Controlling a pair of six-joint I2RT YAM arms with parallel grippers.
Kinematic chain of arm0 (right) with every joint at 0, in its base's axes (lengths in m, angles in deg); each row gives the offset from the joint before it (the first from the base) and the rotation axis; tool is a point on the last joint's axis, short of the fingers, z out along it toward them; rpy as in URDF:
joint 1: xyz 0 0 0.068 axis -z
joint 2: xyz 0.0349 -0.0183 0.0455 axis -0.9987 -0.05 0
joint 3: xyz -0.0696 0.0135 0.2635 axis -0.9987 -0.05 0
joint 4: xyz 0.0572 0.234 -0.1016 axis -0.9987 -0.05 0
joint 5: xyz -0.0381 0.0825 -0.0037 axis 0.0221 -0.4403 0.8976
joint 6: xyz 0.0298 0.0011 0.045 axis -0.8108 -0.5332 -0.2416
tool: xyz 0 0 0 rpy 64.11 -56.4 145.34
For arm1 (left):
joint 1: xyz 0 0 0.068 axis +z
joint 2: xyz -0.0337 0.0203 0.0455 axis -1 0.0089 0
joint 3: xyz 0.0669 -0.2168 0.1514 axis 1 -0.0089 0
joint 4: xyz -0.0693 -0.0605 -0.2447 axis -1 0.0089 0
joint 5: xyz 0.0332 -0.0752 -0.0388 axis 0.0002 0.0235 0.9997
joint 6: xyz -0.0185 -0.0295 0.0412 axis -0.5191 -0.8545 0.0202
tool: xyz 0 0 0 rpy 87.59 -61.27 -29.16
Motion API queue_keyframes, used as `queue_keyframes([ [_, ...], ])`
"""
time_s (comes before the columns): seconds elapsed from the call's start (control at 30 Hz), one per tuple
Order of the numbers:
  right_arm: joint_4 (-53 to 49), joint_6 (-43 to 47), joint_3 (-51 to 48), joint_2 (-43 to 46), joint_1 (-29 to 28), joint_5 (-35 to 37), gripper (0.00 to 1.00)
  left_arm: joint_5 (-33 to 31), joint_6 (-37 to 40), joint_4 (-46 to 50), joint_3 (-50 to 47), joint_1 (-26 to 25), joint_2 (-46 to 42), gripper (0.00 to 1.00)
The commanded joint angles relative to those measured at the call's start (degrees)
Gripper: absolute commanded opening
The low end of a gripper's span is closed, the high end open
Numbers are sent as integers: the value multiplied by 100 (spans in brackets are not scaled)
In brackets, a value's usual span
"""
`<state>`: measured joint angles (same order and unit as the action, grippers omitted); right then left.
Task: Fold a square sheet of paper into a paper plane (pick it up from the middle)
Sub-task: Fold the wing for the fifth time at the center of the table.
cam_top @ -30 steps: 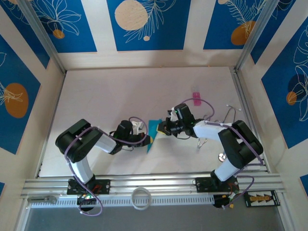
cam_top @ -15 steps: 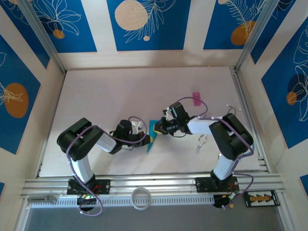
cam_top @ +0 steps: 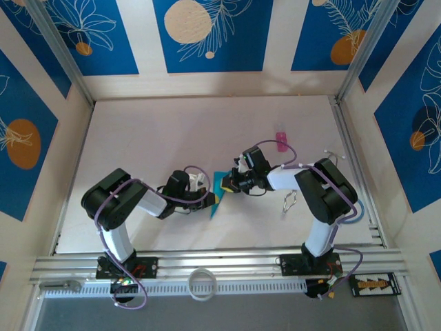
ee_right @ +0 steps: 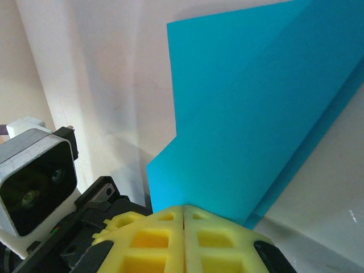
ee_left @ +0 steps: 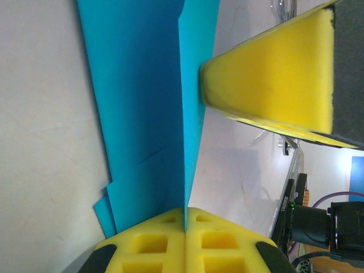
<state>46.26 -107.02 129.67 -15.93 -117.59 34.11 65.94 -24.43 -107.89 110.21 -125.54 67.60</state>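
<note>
Spotting paper plane [cam_top: 219,188] near mid-table [cam_top: 151,138], point toward 6 o'clock. Pinched at its 7 o'clock edge by left gripper [cam_top: 213,200], pads pressed flat together on a folded edge. Pressed at its 2 o'clock edge by right gripper [cam_top: 231,184], pads likewise closed tight but with no paper between them. Sits between both grippers, touching each. Pink object [cam_top: 281,141] at 1 o'clock of right gripper, well apart.
</note>
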Motion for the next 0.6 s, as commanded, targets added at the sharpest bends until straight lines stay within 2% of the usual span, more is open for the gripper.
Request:
queue_keyframes([
  [0.0,124,103,68,-74,48,-177,8,-114,-72,450,-19,81,241,0],
  [0.57,233,69,85,-207,93,-266,8,-295,-322,332,-194,124,237,0],
])
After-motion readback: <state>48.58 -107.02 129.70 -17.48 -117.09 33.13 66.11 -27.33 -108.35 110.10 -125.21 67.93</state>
